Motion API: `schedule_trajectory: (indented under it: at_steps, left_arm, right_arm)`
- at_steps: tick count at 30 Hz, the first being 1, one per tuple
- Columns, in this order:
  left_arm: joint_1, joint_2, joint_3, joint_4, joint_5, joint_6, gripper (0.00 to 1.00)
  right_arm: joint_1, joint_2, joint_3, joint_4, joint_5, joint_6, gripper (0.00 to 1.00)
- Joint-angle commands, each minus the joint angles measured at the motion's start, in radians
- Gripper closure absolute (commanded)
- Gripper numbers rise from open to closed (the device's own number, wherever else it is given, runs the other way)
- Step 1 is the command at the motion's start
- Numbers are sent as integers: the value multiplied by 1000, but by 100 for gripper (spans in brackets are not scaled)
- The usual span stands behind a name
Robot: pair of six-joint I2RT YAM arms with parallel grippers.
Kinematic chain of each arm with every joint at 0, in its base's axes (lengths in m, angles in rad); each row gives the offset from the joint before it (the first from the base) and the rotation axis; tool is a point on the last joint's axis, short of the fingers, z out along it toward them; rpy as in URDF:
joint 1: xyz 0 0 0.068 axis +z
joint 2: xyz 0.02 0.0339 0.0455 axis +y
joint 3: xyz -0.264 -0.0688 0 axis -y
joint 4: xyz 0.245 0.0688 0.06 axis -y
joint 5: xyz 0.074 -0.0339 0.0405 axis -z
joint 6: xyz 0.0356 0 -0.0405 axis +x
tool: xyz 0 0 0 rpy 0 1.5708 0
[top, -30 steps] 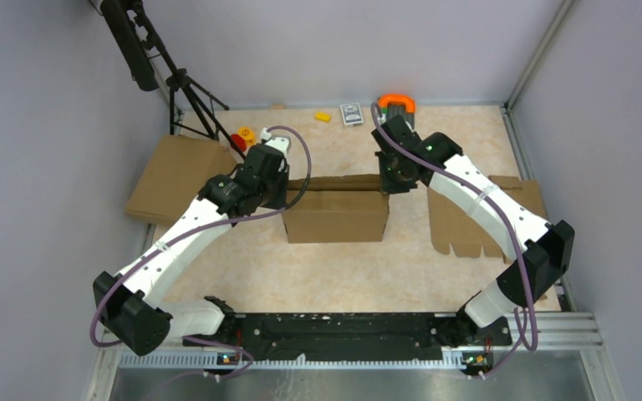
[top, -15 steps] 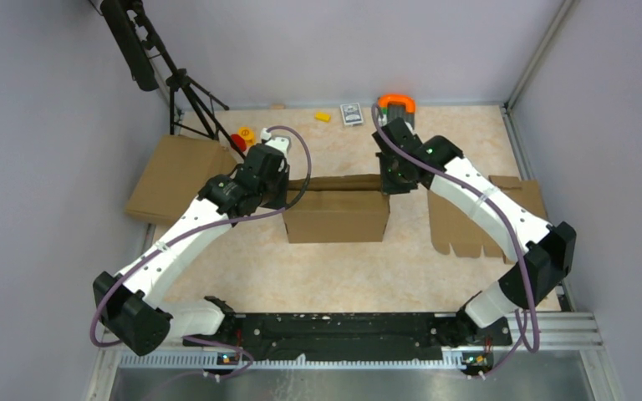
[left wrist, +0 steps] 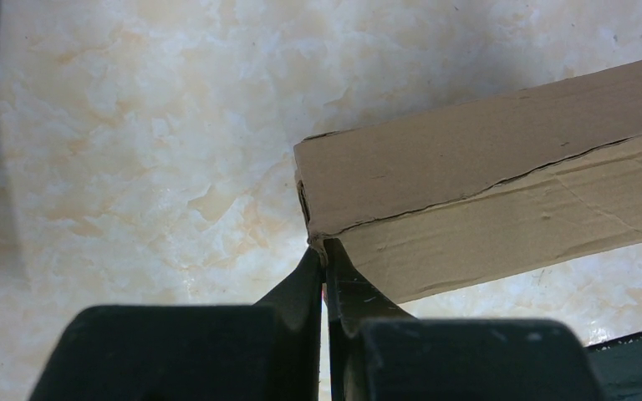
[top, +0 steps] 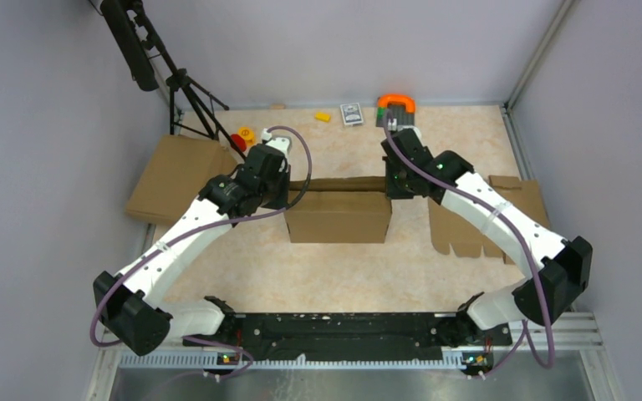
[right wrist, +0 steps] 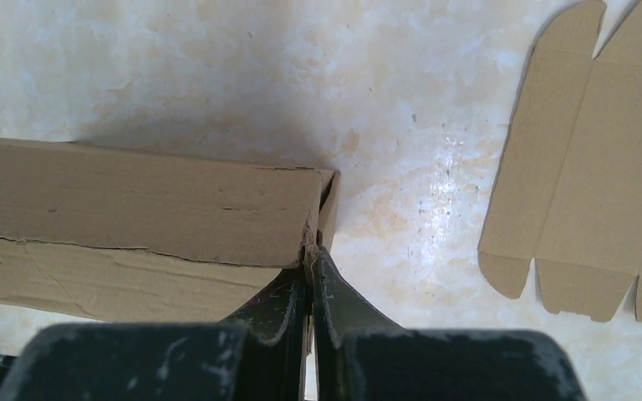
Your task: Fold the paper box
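Observation:
The paper box (top: 336, 215) stands in the middle of the table as a shallow brown cardboard box, its long rear panel raised. At the box's far left corner my left gripper (top: 287, 187) is shut, the cardboard corner (left wrist: 485, 180) pinched between its tips (left wrist: 324, 251). My right gripper (top: 388, 185) is shut on the far right corner. In the right wrist view its tips (right wrist: 310, 255) clamp the frayed edge of the box (right wrist: 134, 200).
A flat notched cardboard blank (top: 476, 221) (right wrist: 585, 167) lies right of the box. Another brown cardboard piece (top: 175, 175) lies at the left by a black tripod (top: 188, 92). Small red and yellow items (top: 242, 138), a card (top: 351, 113) and an orange-handled tool (top: 395, 104) sit along the back.
The right arm has swung a little to the right and its wrist has turned, still holding the corner. The rear panel looks much the same. The left arm has not moved.

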Motion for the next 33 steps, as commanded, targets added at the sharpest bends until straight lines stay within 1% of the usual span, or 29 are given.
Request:
schedule_trajectory:
  at_steps: [1, 9, 14, 18, 24, 27, 28, 29, 33]
  left_arm:
    - [-11, -16, -14, 39, 50, -20, 100]
    - [-12, -17, -10, 43, 55, -25, 100]
    - [-12, -19, -11, 37, 53, -28, 100]
    - [-11, -28, -18, 36, 56, -30, 96]
    - [-11, -32, -24, 36, 70, -36, 95]
    - [-12, -30, -27, 37, 73, -38, 91]
    - [-11, -32, -27, 37, 73, -38, 88]
    - [-11, -35, -28, 37, 72, -38, 82]
    - [-11, -57, -28, 33, 66, -33, 68]
  right_arm:
    - [27, -54, -37, 80, 32, 18, 100]
    - [86, -84, -72, 131, 112, 36, 100]
    - [96, -110, -88, 136, 117, 55, 100]
    - [98, -126, -122, 153, 120, 60, 100]
    - [102, -155, -141, 154, 114, 111, 100]
    - [106, -172, -158, 170, 113, 123, 100]
    - [106, -175, -162, 170, 116, 124, 100]
    - [106, -175, -162, 169, 116, 124, 100]
    - [107, -178, -166, 168, 113, 120, 100]
